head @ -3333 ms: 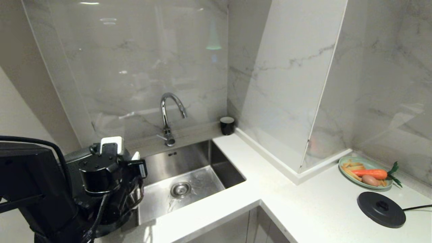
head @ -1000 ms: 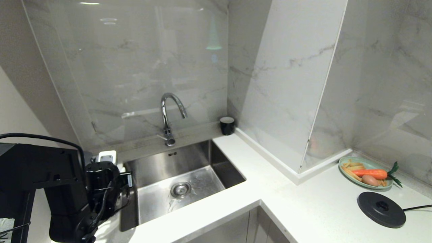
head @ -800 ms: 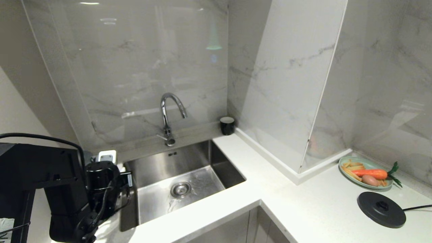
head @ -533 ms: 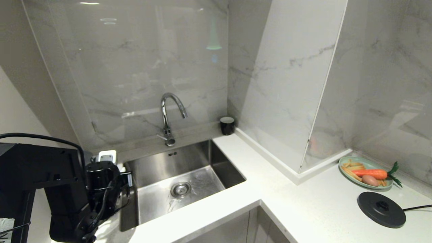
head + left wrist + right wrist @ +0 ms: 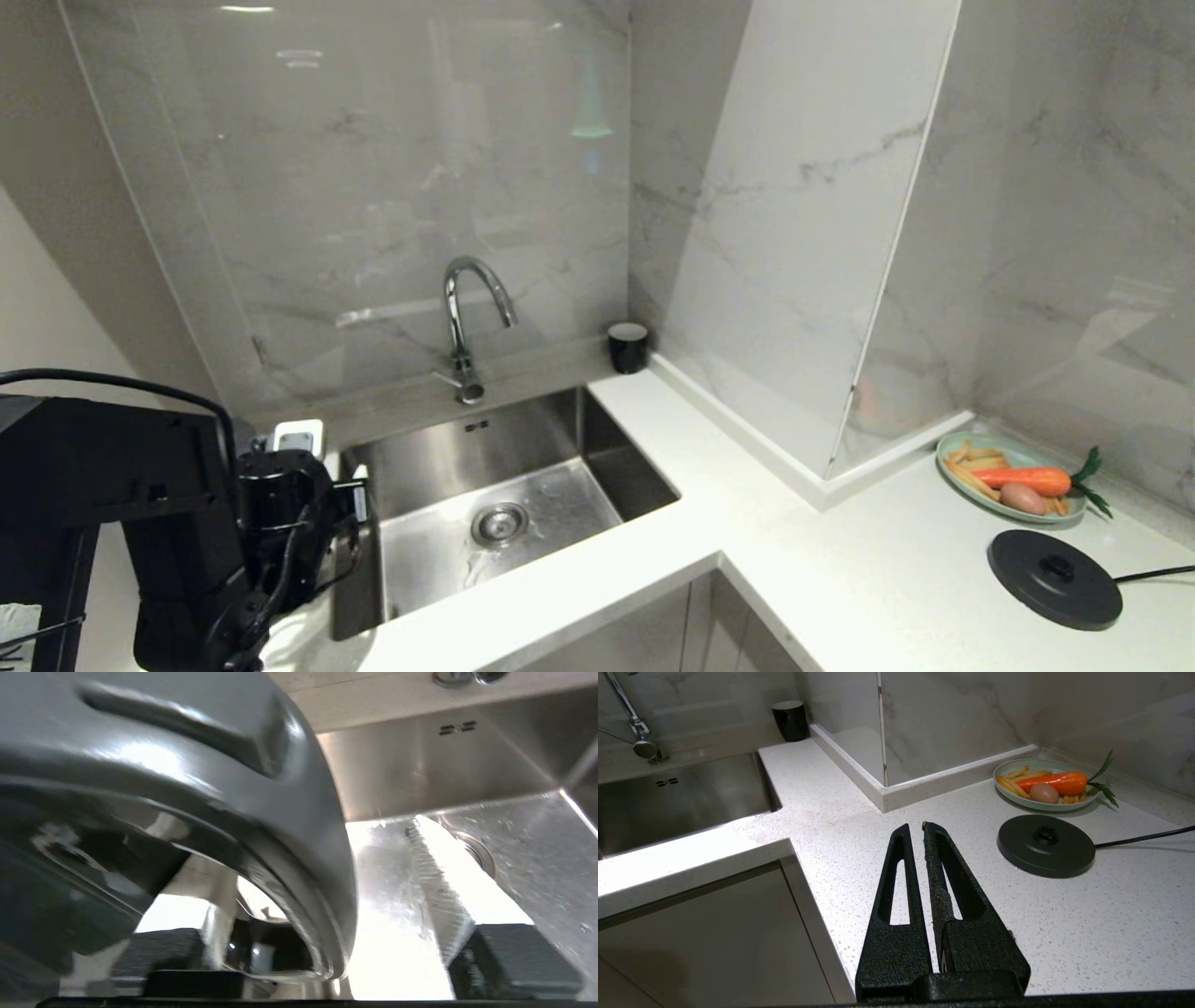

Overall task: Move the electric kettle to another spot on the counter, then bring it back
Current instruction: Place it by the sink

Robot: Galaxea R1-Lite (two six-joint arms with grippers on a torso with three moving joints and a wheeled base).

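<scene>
The electric kettle's glossy black loop handle [image 5: 289, 812] fills the left wrist view, with its dark body [image 5: 46, 882] behind. My left gripper [image 5: 322, 877] is open around that handle. One ridged finger [image 5: 448, 896] stands clear of the handle on the sink side, while the other finger [image 5: 159, 952] is partly hidden behind the loop. In the head view my left arm [image 5: 187, 523] hangs low at the left of the sink and hides the kettle. My right gripper [image 5: 915, 826] is shut with nothing in it, hovering over the white speckled counter [image 5: 831, 802].
The steel sink [image 5: 504, 495] with its tap [image 5: 462, 317] lies right beside the left arm. A small black cup [image 5: 628, 347] stands at the back corner. A black base disc [image 5: 1055, 579] with its cord and a plate of vegetables [image 5: 1013, 476] sit at the far right.
Since the earliest frame my left arm has sunk and shifted left, down beside the sink. Over the last second it has hardly moved in the head view.
</scene>
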